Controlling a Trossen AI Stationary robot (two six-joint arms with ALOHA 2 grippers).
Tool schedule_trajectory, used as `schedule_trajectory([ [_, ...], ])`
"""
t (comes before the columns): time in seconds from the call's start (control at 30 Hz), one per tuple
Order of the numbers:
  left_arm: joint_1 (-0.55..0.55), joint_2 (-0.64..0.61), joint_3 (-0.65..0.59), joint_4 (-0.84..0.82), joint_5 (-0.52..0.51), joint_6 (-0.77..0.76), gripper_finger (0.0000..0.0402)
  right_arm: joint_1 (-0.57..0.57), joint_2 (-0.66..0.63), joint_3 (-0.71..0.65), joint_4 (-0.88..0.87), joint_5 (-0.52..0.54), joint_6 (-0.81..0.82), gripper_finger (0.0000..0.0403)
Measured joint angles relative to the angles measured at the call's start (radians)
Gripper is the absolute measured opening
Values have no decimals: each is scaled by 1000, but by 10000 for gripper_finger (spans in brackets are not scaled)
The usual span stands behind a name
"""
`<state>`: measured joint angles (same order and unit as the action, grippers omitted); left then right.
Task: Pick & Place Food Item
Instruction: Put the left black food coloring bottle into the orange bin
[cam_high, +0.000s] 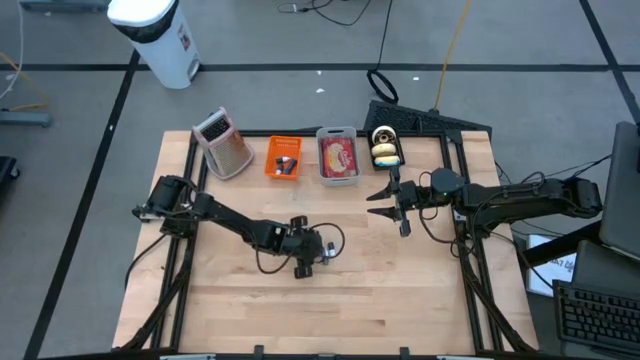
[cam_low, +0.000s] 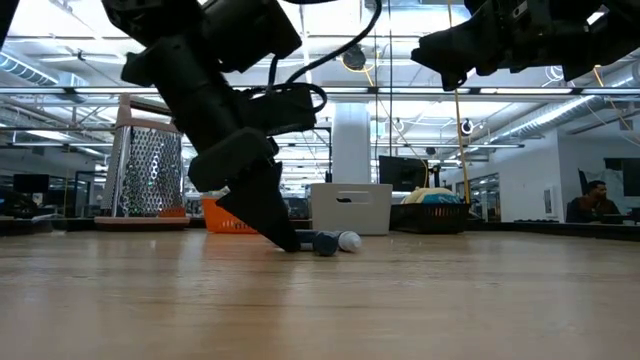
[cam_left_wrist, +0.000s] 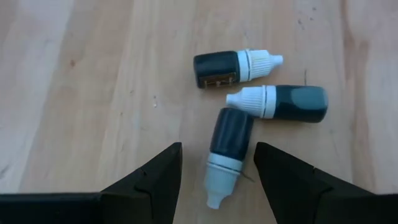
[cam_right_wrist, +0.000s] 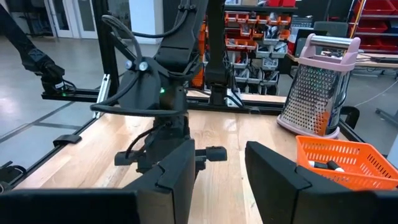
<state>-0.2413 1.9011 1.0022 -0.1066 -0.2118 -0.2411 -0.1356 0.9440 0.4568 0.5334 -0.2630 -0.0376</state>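
Three small dark dropper bottles with white caps lie on their sides in a cluster on the wooden table (cam_high: 220, 300), mid-table. The nearest bottle (cam_left_wrist: 227, 149) points its cap toward my left gripper (cam_left_wrist: 217, 149). That gripper slants down, open, with a finger on either side of this bottle's cap end and a gap showing on both sides. The other two bottles (cam_left_wrist: 233, 65) (cam_left_wrist: 280, 102) lie just beyond. In the low view the left fingers reach down to the table beside the bottles (cam_low: 330, 242). My right gripper (cam_high: 385, 205) (cam_right_wrist: 221, 155) hovers open and level above the table's right part.
Along the far edge stand a pink-framed grater (cam_high: 225, 145), an orange basket (cam_high: 284, 157), a grey bin (cam_high: 338, 155) with a red pack inside, and a dark holder with a yellow and white item (cam_high: 385, 148). Bare wood lies toward the near edge.
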Motion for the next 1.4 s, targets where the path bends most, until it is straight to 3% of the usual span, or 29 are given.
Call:
schedule_trajectory([
  [0.1,12,0,0,1,39,15,185,0,0,0,-2,0,0,130],
  [0.37,25,0,0,-1,63,-15,70,0,0,0,-9,0,-1,130],
  [0.53,33,-32,-4,-29,54,2,56,0,0,0,-11,0,-2,130],
  [0.73,43,-190,-3,-200,-129,35,77,0,0,0,-13,0,-1,130],
  [0.87,78,-310,-4,-334,-257,33,68,0,0,0,-14,-1,-1,130],
  [0.97,137,-405,-7,-399,-306,56,56,0,0,0,-15,0,-1,130],
  [1.1,254,-521,-61,-365,-304,138,58,0,0,0,-16,0,-2,130],
  [1.23,416,-601,-149,-251,-222,180,61,0,0,0,-16,0,-4,130],
  [1.4,613,-609,-252,-119,-76,136,56,0,0,0,-15,0,-8,130],
])
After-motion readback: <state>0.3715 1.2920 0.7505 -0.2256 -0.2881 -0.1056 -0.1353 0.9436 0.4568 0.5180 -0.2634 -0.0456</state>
